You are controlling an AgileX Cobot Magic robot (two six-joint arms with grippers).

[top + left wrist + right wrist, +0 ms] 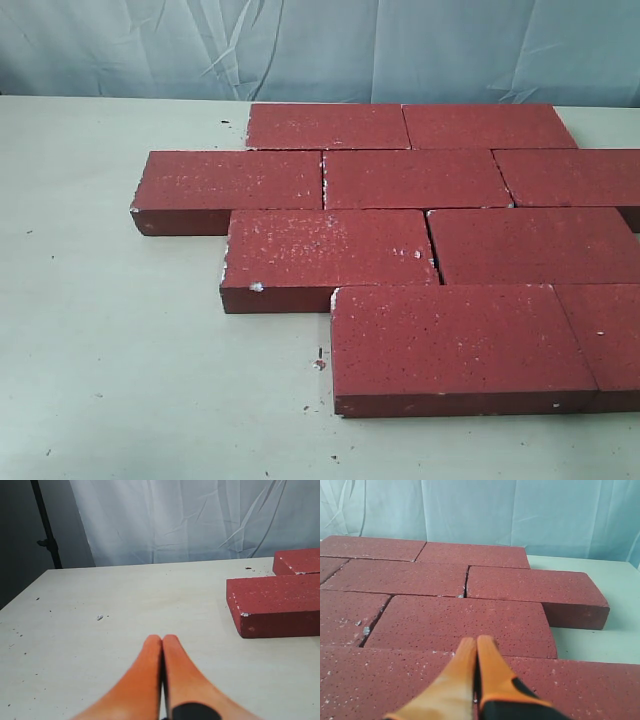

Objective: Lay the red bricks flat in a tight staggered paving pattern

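Closed, empty right hand (476,639) above red bricks (380,180); closed, empty left hand (162,637) apart.

The bricks (500,245) are filling the table's middle and right in four staggered rows, packed closely, with narrow gaps showing between some of them. Bare table (110,340) is lying open down the left and along the front, only crumbs (319,364) scattered there. A curtain (120,45) is closing off the back. The left gripper (162,640) is hanging over that open stretch, the right gripper (476,641) over the bricks.
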